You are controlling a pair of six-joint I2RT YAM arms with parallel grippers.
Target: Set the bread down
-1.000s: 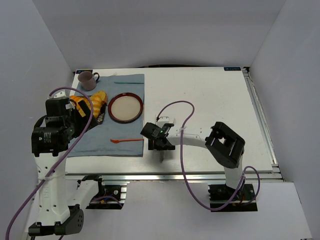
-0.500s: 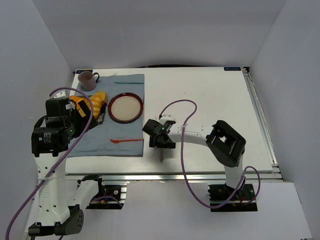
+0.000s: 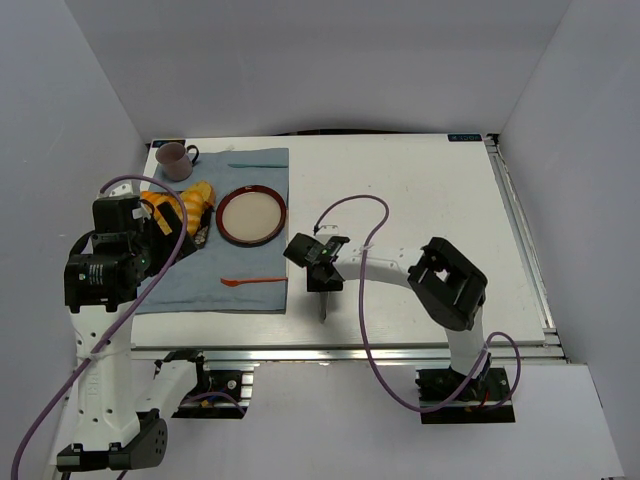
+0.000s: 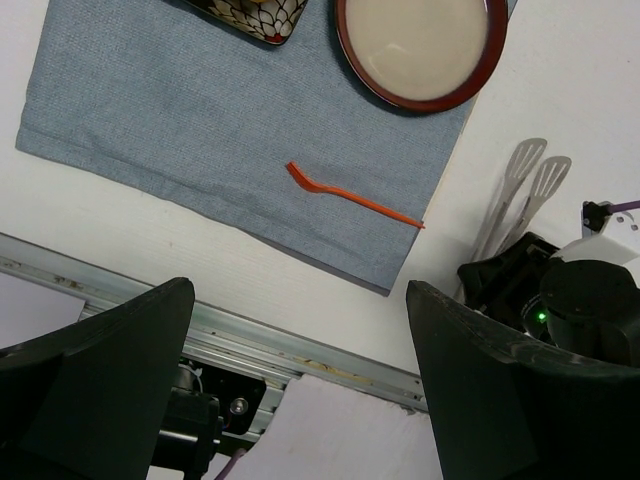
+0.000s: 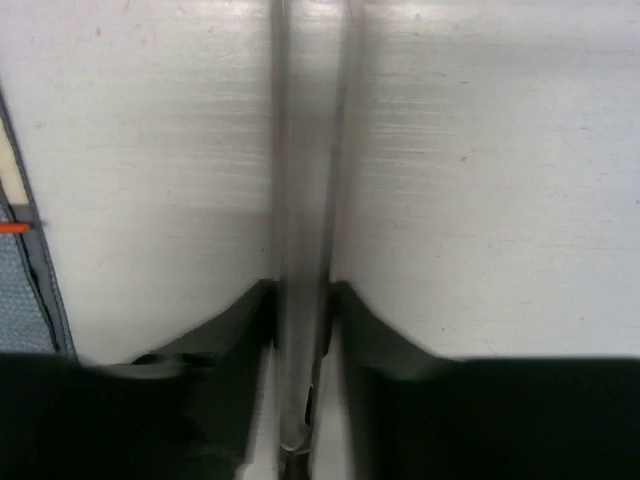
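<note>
Bread (image 3: 200, 194), the yellow roll, lies just left of the plate (image 3: 252, 194) in the top view. It's in a pile w/ deeper-orange pieces on a dark patterned tray (image 4: 252, 12). Part of that pile is hidden behind the left arm, so I can't tell exactly what the roll rests against. Nothing grips it.

Plate is round w/ a dark red rim and a pale centre, and sits on a grey-blue cloth (image 3: 170, 285). An orange utensil (image 4: 352, 196) lies on the cloth on the plate's near side, apart from it. A mug (image 3: 175, 160) stands left of & beyond the plate.

Left gripper (image 4: 300, 290) hangs above the cloth's left part, on the plate's near-left side. Its fingers (image 4: 110, 370) are spread wide w/ nothing between them.

Right gripper (image 3: 320, 270) is right of the plate & nearer the arm bases, over bare table (image 3: 430, 190) off the cloth. It's closing on metal tongs (image 3: 323, 305): the right wrist cam shows the fingers on either side of the two metal arms. In the left wrist cam the slotted tong tips sit beside the cloth's edge, clear of the plate.
</note>
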